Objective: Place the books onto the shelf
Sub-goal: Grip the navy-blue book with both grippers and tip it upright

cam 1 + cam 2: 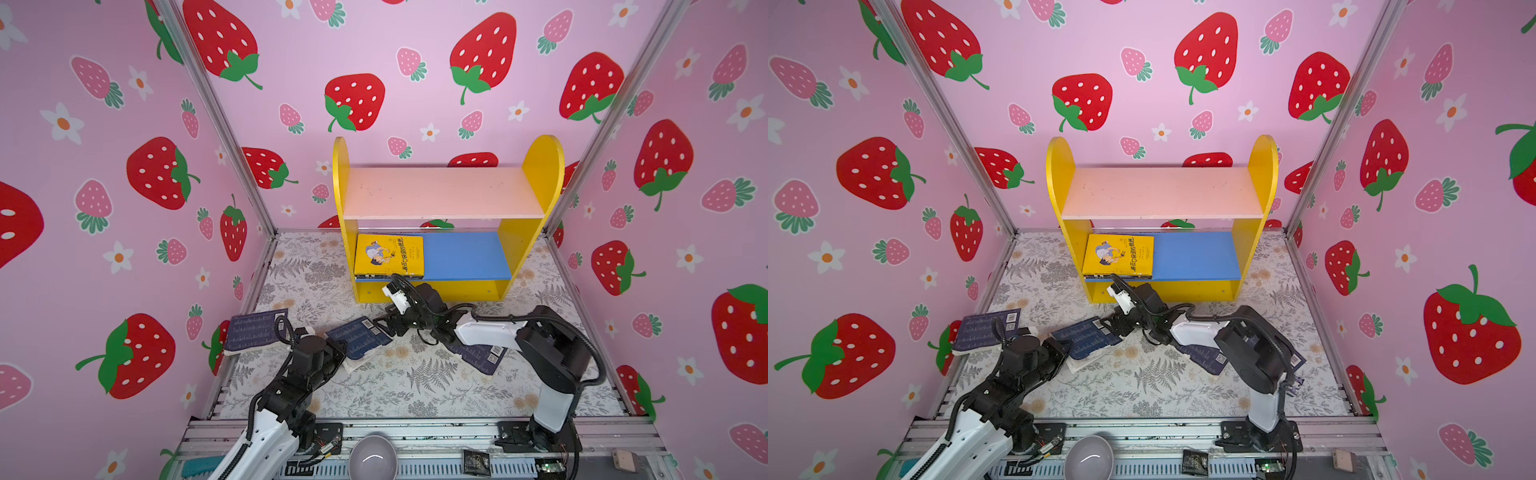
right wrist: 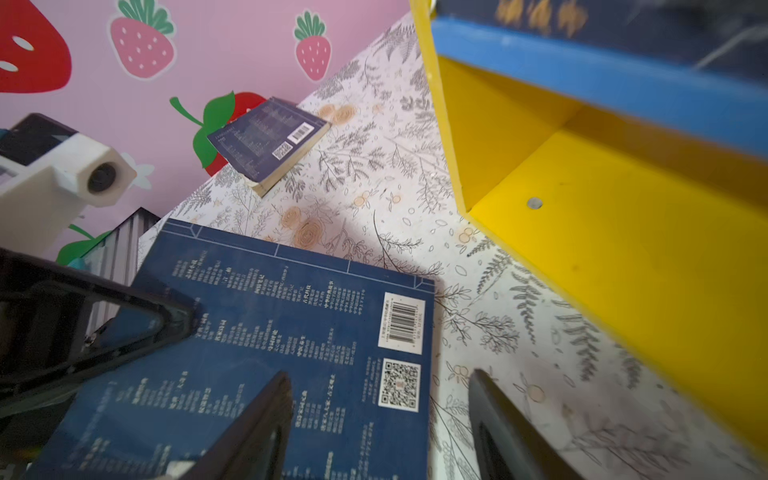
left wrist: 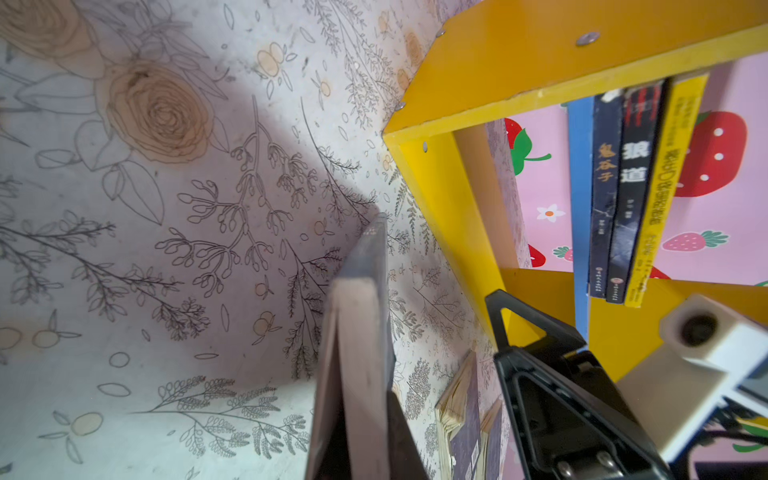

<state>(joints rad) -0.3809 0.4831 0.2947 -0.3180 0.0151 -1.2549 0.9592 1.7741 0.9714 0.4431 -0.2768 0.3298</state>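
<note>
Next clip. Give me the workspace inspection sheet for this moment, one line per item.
Surface: mat, flat, nothing spilled.
Job's things: shelf upright by the back wall; yellow book lies on two dark books on its blue board; four navy books off the shelf: left book propped at the wall, middle book, two right books partly under the right arm.
Clutter: bowl, packet and box on the front rail.
Grippers: left gripper jaws shut on the middle book; right gripper jaws open over its corner.
Cables: black cables along both arms, none snagged.
Surroundings: strawberry walls on three sides.
</note>
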